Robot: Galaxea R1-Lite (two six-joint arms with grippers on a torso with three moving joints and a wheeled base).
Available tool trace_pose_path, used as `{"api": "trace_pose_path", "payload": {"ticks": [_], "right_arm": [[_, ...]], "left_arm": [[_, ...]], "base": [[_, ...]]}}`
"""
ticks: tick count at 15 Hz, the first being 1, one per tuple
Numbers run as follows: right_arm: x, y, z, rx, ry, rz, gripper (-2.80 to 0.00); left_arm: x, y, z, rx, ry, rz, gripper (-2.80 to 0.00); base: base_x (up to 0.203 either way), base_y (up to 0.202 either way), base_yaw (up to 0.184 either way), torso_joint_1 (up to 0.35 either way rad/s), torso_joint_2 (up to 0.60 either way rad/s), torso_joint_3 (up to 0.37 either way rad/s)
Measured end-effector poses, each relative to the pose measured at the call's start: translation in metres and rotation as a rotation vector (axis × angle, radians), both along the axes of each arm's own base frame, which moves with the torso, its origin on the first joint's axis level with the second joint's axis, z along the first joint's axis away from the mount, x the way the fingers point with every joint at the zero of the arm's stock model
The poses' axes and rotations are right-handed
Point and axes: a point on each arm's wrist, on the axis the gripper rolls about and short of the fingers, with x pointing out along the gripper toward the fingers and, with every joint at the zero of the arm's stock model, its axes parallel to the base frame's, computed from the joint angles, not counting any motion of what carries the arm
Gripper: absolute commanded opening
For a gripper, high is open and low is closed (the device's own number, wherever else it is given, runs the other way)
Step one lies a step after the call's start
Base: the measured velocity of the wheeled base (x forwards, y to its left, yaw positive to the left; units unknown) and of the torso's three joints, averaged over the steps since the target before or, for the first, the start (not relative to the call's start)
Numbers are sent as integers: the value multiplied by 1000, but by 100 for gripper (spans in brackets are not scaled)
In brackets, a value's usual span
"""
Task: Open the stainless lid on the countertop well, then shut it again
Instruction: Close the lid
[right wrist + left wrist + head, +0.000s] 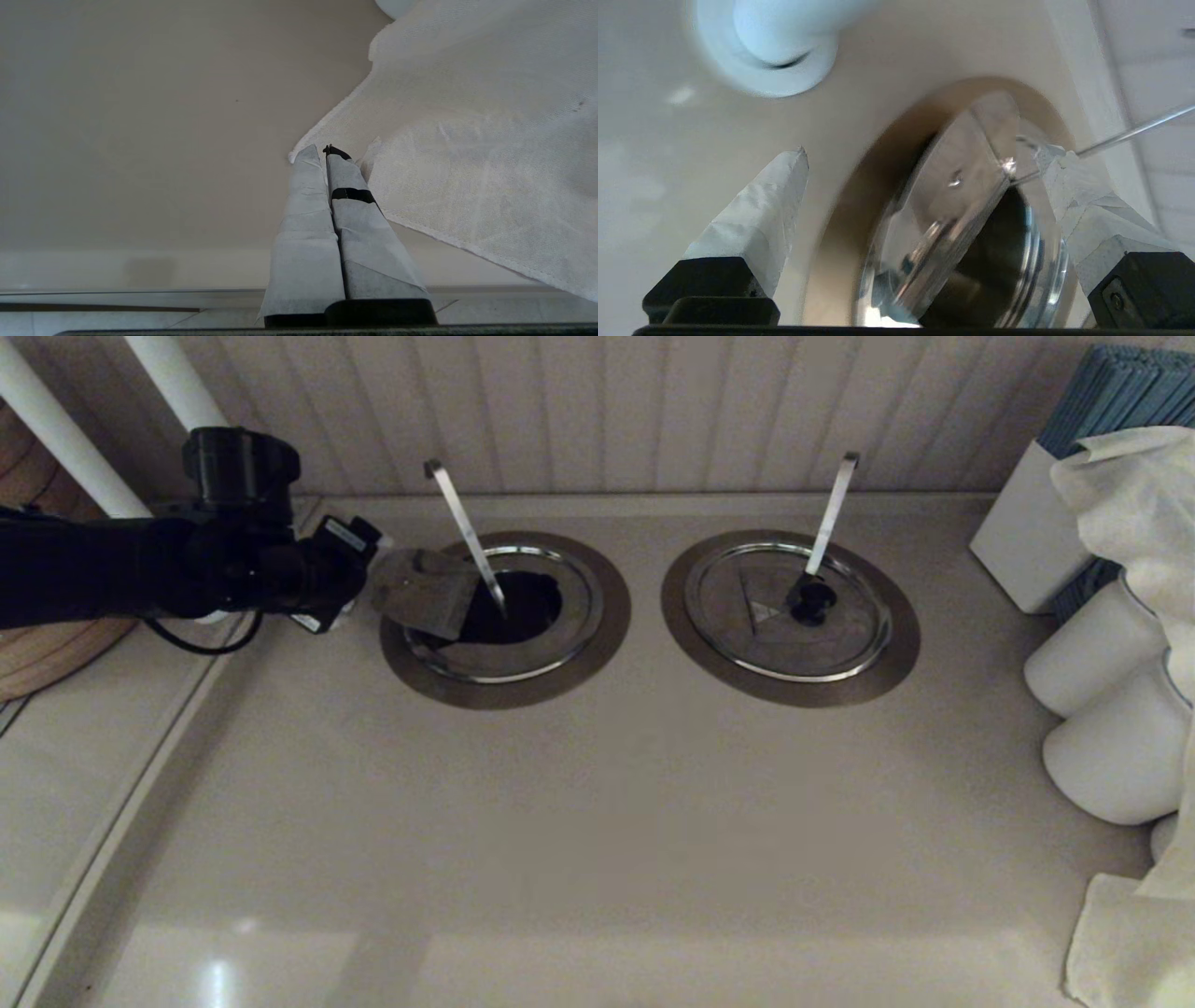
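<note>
The left countertop well (579, 663) stands open, with a dark hole (523, 607) beside its slim hook-tipped handle (462, 527). The stainless lid (957, 186) is tilted up on edge over the side of the well nearest my left arm; its black knob is hidden. My left gripper (425, 593) hovers at that side, open, and its taped fingers (761, 210) stand far apart on either side of the raised lid (439, 616). In the left wrist view the flange (859, 186) and handle (1134, 133) show. My right gripper (322, 151) is shut on nothing, low over the counter by a cloth.
The twin well's lid (747, 644) lies flat on the right with its slim hook-tipped handle (829, 518). White rolls (1102, 653), a white box (1027, 532) and a cloth (1130, 943) line the right side. White pipes (56, 429) and a wooden board (37, 653) stand at the left.
</note>
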Motion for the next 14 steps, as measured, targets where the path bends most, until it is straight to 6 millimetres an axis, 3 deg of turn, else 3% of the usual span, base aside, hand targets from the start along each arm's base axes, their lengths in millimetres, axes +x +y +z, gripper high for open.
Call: {"api": "trace_pose_path", "payload": {"ticks": [4, 14], "right_arm": [[0, 0, 0, 0, 0, 0, -280], [0, 0, 0, 0, 0, -1, -280]], "left_arm": [[3, -12, -1, 2, -70, -28, 0], [-11, -36, 10, -4, -92, -97, 0]], "base": [[0, 0, 0, 0, 0, 0], [0, 0, 0, 0, 0, 0]]}}
